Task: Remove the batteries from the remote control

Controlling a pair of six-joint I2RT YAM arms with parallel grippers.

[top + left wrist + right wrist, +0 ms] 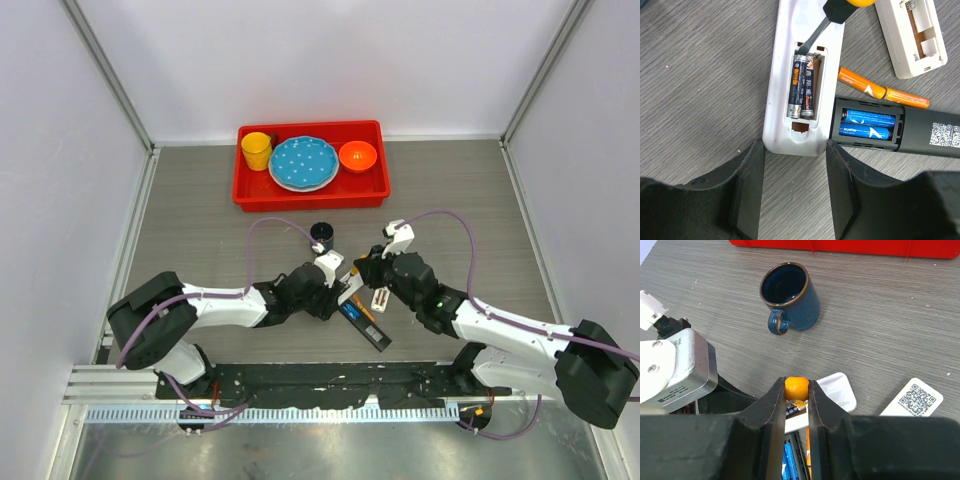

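Grey wood-grain tabletop; white walls on three sides.

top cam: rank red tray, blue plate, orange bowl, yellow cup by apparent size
1. red tray
2. blue plate
3. orange bowl and yellow cup: they look about alike, so no ranking.

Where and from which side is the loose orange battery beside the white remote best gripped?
Probably from above, pinching across its body near the end by the white remote: the orange battery lies flat, and the black remote crowds its other end.
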